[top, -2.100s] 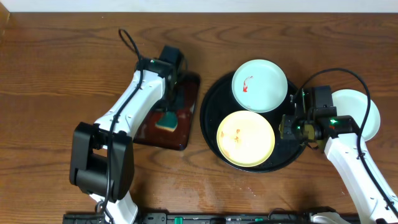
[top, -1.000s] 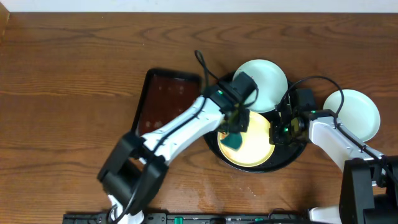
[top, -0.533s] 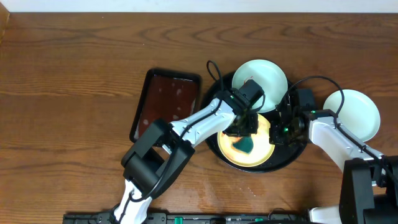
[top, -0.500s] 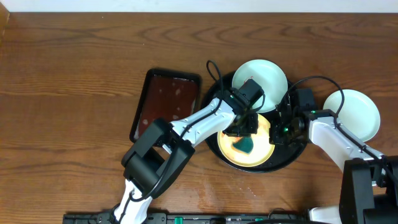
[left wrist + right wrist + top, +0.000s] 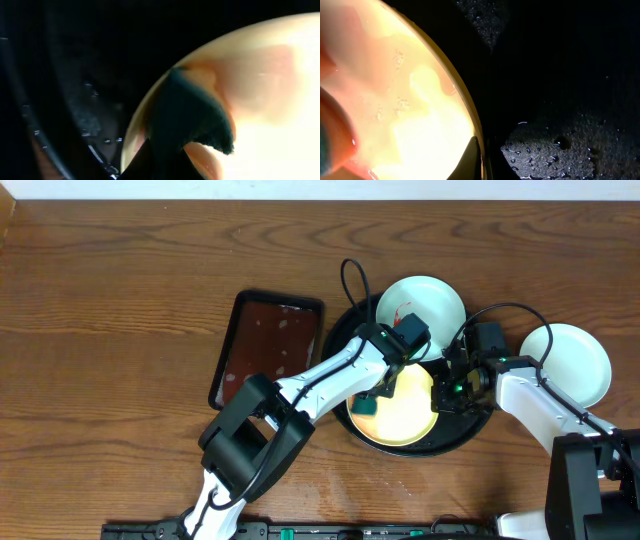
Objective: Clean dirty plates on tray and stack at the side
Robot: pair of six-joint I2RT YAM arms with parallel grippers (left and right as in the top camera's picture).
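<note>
Sponge (image 5: 365, 406), clenched in left gripper (image 5: 372, 397), shifted to left edge of yellow plate (image 5: 410, 418); right gripper (image 5: 447, 389) pinches its rim.

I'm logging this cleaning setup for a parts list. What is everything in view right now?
table: 1, brown wood, under everything
round tray: 1, black, right of centre
yellow plate: 1, yellow, on the round tray, near side
smeared plate: 1, mint-white with a red mark, on the round tray, far side
side plate: 1, mint-white, on the table right of the round tray
flat tray: 1, dark brown, rectangular, left of the round tray
sponge: 1, dark green, at the yellow plate's left edge
left claw: 1, dark, over the yellow plate, shut on the sponge
right claw: 1, dark, at the yellow plate's right rim; grip unclear
</note>
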